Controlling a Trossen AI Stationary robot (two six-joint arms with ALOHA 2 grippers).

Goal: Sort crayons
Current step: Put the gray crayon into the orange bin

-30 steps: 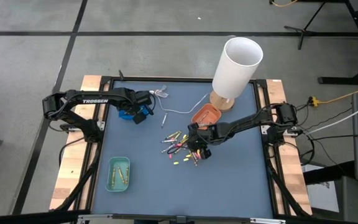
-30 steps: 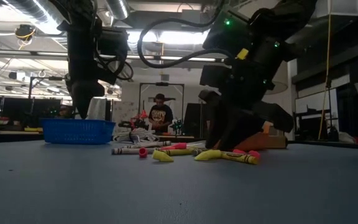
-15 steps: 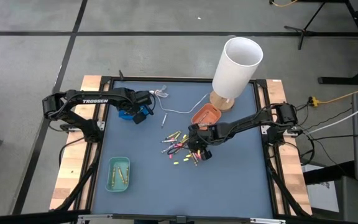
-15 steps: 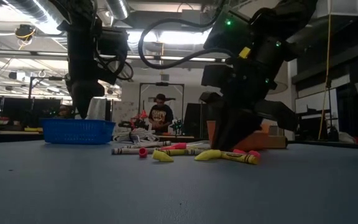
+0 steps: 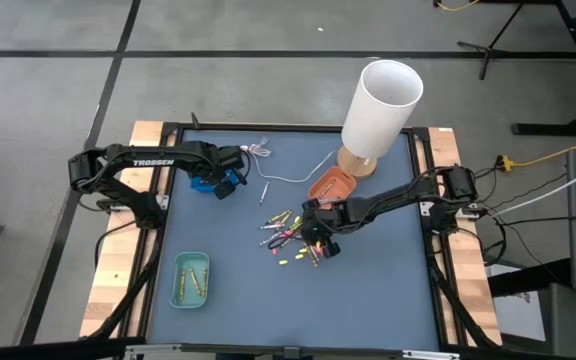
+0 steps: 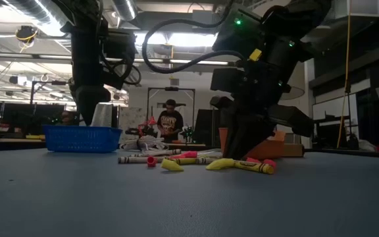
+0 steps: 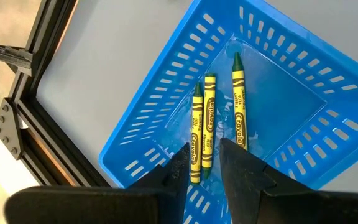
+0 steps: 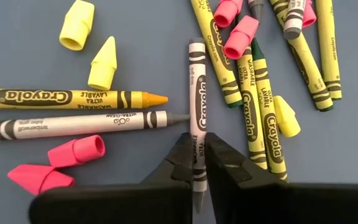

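1. Jaws of the right gripper are clamped on a grey crayon in the right wrist view. That crayon lies among the scattered crayons on the blue tabletop, with a yellow crayon and loose pink and yellow caps beside it.
2. Left wrist view: the left gripper hangs over a blue basket, its jaws a little apart and holding nothing. Three green-tipped crayons lie side by side on the basket floor.
3. High view: the right gripper is down in the crayon pile near the middle of the tabletop, just beside an orange tray. A white cylinder stands behind that tray. The left gripper sits at the far left over the blue basket. A green tray with a few crayons lies near the front left.
4. Low view: the right gripper reaches the tabletop behind yellow and pink crayons. A person stands in the room beyond.
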